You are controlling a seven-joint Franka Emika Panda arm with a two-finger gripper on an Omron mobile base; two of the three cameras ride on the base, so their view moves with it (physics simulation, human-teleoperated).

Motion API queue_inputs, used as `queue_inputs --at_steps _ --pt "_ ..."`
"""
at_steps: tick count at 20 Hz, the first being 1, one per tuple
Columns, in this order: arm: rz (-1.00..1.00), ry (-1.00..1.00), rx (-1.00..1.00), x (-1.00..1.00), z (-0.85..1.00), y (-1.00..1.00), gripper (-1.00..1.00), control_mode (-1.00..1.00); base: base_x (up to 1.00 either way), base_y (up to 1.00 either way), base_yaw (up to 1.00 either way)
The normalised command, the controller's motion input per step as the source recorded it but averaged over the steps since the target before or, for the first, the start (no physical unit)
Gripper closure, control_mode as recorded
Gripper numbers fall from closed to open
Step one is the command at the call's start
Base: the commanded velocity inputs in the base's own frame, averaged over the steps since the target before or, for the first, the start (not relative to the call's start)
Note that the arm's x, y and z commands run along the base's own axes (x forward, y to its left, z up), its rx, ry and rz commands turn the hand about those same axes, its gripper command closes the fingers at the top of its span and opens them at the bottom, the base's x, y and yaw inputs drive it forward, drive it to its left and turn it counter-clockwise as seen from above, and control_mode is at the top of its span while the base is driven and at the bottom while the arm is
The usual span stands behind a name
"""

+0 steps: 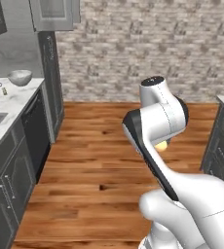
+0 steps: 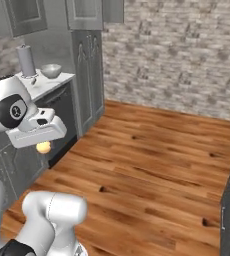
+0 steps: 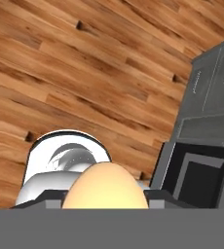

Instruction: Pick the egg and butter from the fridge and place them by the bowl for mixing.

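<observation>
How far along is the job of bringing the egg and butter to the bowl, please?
Done: the egg is out of the fridge. In hand: the gripper carries it above the wood floor. Left: placing it by the bowl on the counter, then getting the butter.

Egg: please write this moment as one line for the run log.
stage: carrying | gripper: shut on egg | position: above wood floor | bowl: on counter, far left | butter: not seen
</observation>
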Motion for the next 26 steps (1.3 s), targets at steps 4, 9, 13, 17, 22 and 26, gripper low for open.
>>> queue_inputs --at_steps 4,9,13,17,22,26 --pt "0.0 0.0 0.0 0.0 0.0 0.0 1.0 1.0 0.94 0.17 0.0" --pt "0.0 0.0 0.0 0.0 0.0 0.0 1.0 1.0 0.93 0.21 0.0" --pt "0.0 0.0 0.0 0.0 0.0 0.0 1.0 1.0 0.93 0.23 0.0" --pt "0.0 0.0 0.0 0.0 0.0 0.0 1.0 1.0 0.94 0.22 0.0" --pt "0.0 0.0 0.0 0.0 0.0 0.0 1.0 1.0 0.93 0.24 0.02" --pt "0.0 0.0 0.0 0.0 0.0 0.0 1.0 1.0 0.89 0.23 0.12"
